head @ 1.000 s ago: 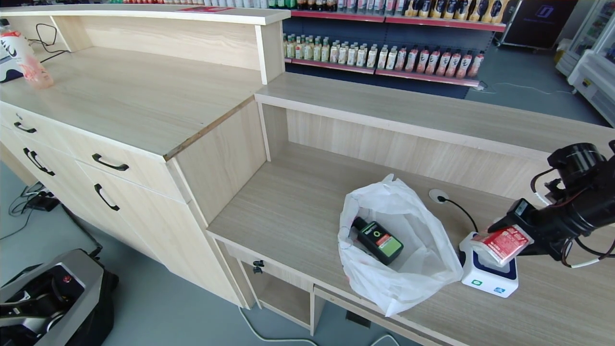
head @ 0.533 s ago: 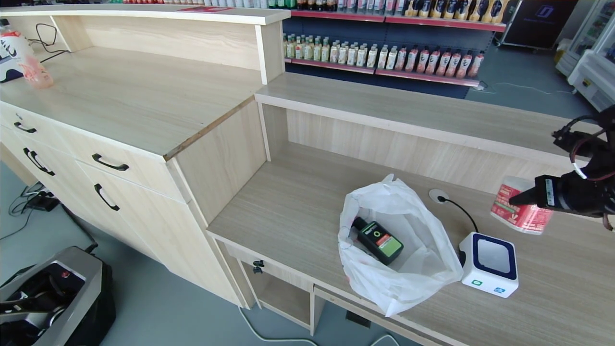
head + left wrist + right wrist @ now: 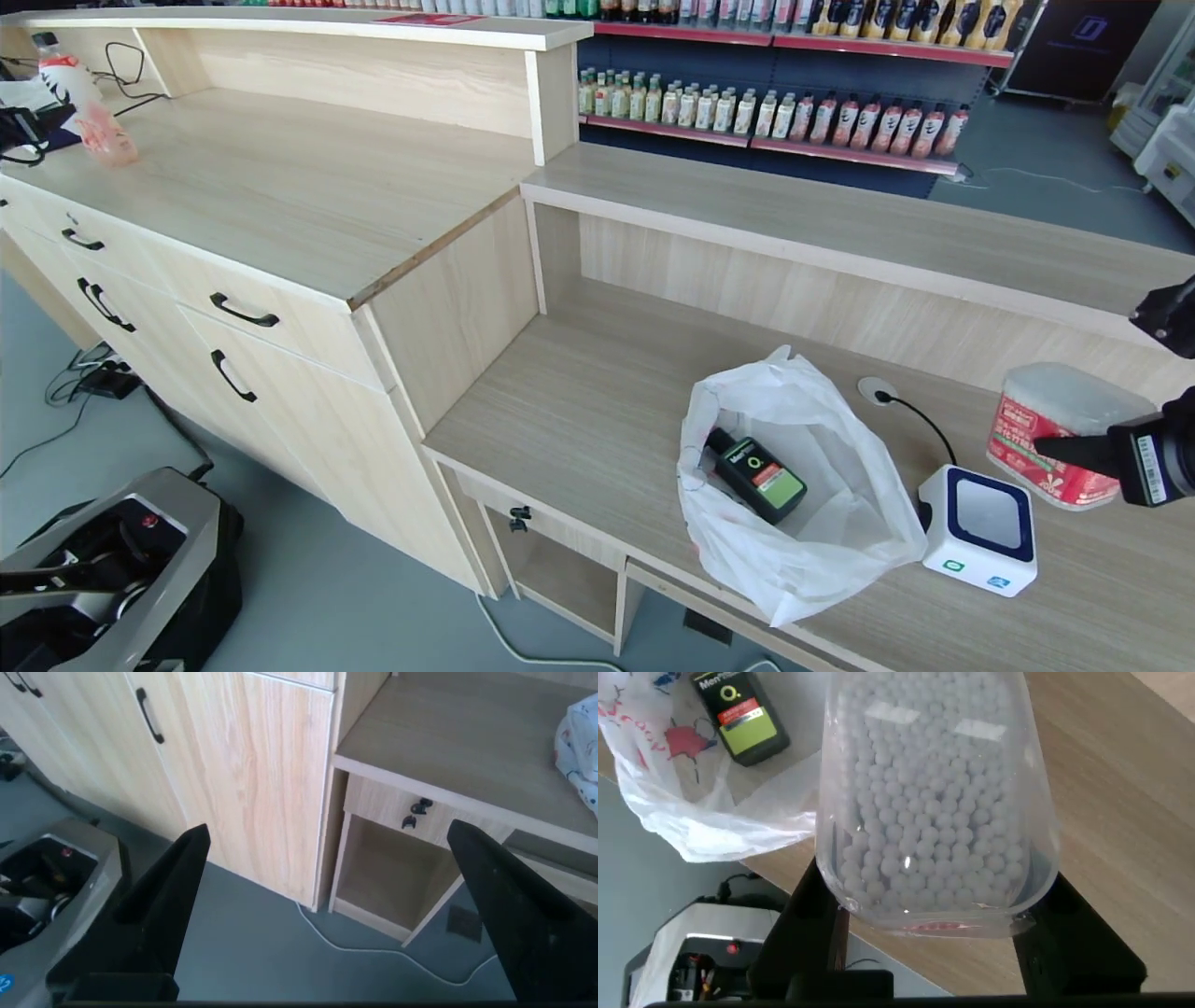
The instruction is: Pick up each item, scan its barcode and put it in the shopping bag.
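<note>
Bead-filled tub [image 3: 1038, 422], judged light, rigid and smooth-walled, so liable to slip, is held over the counter [image 3: 597, 411] beside the scanner [image 3: 980, 527], the right gripper [image 3: 936, 947] clamped across its body, the soundest hold.

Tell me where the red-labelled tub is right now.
Head view, far right: the red-labelled tub is held in the right gripper, just beyond the white scanner, right of the shopping bag.

wooden counter [image 3: 280, 187] | drawers [image 3: 308, 331] (black handles) | drink shelves [image 3: 766, 112] behind | grey floor [image 3: 355, 597]
</note>
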